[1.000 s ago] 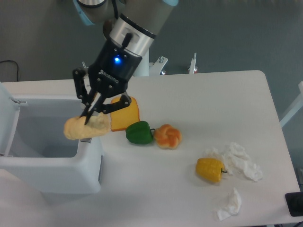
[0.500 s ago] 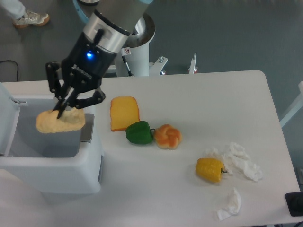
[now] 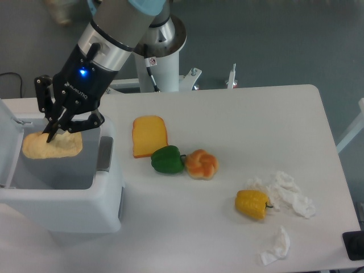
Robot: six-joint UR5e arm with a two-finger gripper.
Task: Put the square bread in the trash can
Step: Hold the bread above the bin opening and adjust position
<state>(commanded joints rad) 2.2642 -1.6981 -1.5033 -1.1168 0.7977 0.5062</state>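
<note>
You have the square bread [image 3: 51, 145] hanging over the open mouth of the trash can [image 3: 62, 207], pinched in your gripper [image 3: 58, 126]. On the table [image 3: 239, 131] lie an orange toast slice [image 3: 149, 135], green pepper [image 3: 167, 160] and knotted bun [image 3: 201, 164].

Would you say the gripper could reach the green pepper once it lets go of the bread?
Probably yes: the green pepper lies uncovered on the table, though the orange bun sits tight beside it.

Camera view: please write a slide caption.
Gripper holds square bread over the open trash can.
</note>
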